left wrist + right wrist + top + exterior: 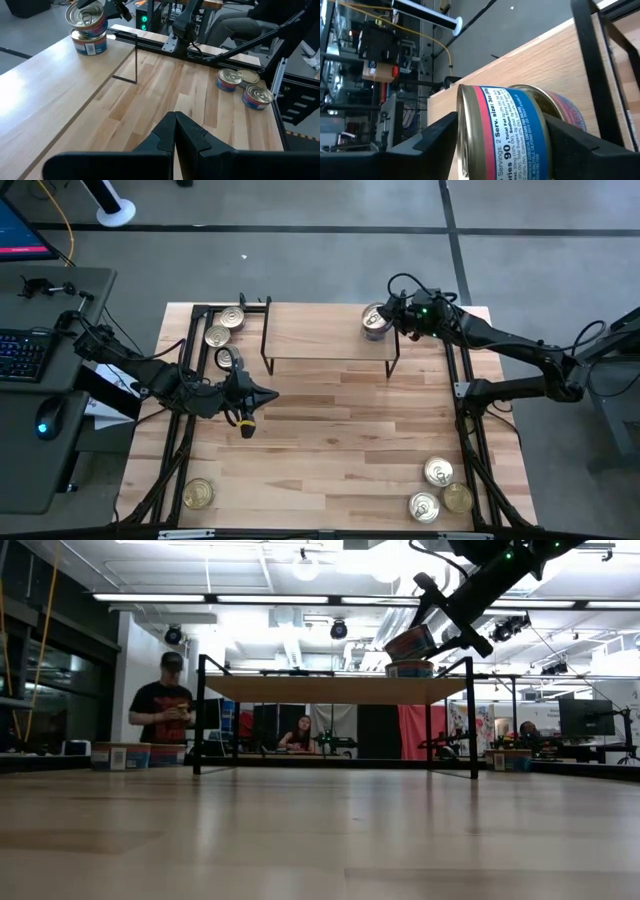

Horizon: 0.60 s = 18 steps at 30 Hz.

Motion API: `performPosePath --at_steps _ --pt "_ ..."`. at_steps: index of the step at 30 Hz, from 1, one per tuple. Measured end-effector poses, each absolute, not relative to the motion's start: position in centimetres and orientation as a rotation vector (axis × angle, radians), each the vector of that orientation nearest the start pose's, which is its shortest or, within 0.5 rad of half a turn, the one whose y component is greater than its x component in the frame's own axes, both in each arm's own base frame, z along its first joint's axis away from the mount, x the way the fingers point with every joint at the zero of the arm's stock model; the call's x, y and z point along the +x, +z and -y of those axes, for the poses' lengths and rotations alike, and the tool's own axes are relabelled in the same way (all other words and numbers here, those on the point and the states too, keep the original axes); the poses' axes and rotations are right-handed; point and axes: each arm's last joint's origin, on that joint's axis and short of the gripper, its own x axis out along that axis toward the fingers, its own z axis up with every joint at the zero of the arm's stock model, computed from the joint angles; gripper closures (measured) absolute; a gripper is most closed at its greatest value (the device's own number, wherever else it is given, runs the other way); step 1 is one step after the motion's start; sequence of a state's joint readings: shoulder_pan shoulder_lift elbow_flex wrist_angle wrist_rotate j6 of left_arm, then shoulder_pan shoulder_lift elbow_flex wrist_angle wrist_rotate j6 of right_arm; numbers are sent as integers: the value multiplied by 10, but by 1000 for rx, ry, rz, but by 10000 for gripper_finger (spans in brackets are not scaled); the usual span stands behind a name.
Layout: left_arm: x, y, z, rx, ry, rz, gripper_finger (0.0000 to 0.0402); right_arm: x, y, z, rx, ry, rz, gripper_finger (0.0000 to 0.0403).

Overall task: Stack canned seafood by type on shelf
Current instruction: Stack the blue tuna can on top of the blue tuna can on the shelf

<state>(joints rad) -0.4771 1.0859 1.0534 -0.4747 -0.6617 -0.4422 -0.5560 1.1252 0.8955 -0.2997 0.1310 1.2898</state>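
On the right end of the shelf (320, 330) stands a tin (90, 44) with a blue-and-red label. Right above it my right gripper (385, 320) is part open around a second, tilted tin (410, 642) of the same label. My left gripper (268, 394) hangs shut and empty over the table, in front of the shelf's left end. Three tins (218, 337) stand on the table left of the shelf, one gold-lidded tin (197, 494) sits at the near left, and three tins (438, 488) sit at the near right. My right gripper spans the tin across its height: one finger (437, 132) lies on the lid side at the rim (462, 120), the other (570, 142) under the bottom. The fingers come slanting down from the table's right. The tin tilts above the lower tin (410, 669); whether they touch, I cannot tell.
Black frame rails (462, 395) run along both sides of the table. The shelf's thin black legs (135, 60) stand at its corners. Bare wood lies in the table's middle (340, 440). People show in the room behind the table (165, 705).
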Motion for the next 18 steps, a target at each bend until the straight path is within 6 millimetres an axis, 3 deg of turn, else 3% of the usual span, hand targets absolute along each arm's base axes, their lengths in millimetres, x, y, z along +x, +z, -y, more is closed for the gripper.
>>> performPosePath --at_steps 8,18 --pt "206 345 87 -159 269 -378 401 206 293 132 1388 -943 9 90" --pt "205 343 86 -143 274 -402 402 214 304 130 1261 -834 60 86"
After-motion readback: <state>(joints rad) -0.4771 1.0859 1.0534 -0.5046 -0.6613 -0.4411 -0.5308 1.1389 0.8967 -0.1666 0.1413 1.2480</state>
